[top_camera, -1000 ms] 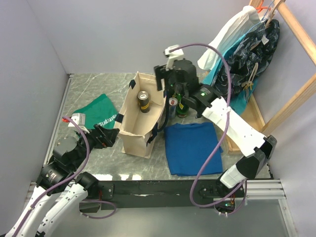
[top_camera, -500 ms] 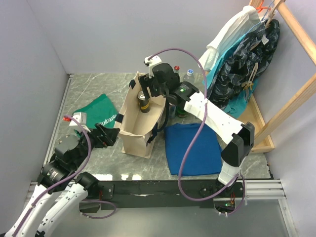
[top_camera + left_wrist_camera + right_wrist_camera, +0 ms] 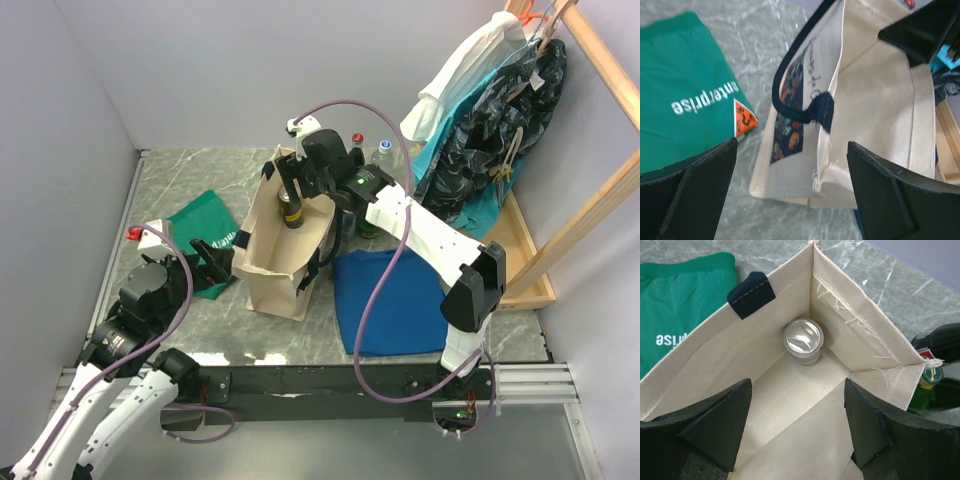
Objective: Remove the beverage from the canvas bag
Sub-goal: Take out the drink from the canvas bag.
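On the marbled table (image 3: 170, 170), past a green cloth (image 3: 200, 225), the left hand (image 3: 792, 145) sits spread at the canvas bag's (image 3: 272, 285) side wall, apparently to steady it, while the right hand (image 3: 797, 386), likewise spread, hovers above the beverage (image 3: 803, 340) standing upright inside.

Matt cloth canvas bag (image 3: 705, 375), beverage (image 3: 802, 340) with shiny metal top, glossy dark bottle (image 3: 942, 342)

The cream, navy-handled canvas bag (image 3: 852, 302) stands open on the counter, directly under my right gripper (image 3: 796, 427). The silver-topped beverage (image 3: 802, 340) stands upright in its corner.
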Motion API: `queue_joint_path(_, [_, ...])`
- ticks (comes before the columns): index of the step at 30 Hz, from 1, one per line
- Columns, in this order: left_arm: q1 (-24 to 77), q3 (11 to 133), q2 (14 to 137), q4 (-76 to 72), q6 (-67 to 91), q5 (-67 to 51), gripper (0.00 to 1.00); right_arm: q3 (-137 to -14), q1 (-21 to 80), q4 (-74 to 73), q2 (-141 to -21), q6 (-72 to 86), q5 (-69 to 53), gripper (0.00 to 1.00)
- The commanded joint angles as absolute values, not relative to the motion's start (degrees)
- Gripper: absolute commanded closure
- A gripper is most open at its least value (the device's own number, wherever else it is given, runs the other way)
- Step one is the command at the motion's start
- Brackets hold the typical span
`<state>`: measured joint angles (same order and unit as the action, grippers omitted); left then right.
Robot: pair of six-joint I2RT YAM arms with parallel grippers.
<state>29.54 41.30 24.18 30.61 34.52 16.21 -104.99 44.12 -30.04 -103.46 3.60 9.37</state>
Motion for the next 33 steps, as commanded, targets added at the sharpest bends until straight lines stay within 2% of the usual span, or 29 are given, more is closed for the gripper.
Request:
queue_joint_path(1, [29.18,45.44,27.14,25.05,29.99,19.6,0.04,-108.19,44.47,-29.35,-104.5,4.04,8.97,0.19])
queue_joint_path(13, [26.9,51.94,44.37,15.91,22.85,10.65,0.04,-113.98,44.47,-32.78,-109.59,3.6,9.67,0.19])
queue_joint_path(22, [11.01,53.61,48.51,12.74,21.45,-6.41,0.04,-114.08,44.47,-32.7,-110.3,3.43,9.75,0.18])
queue_joint_path(27, [7.56,53.35,49.57,10.46,22.06,-13.96,0.04,-115.48,44.3,-33.22,-111.62,3.08,9.32,0.18])
queue_joint_path(33, [7.29,52.12,50.1,9.67,23.03,-17.05,0.04,-118.55,44.38,-34.89,-115.22,2.64,10.1,0.19])
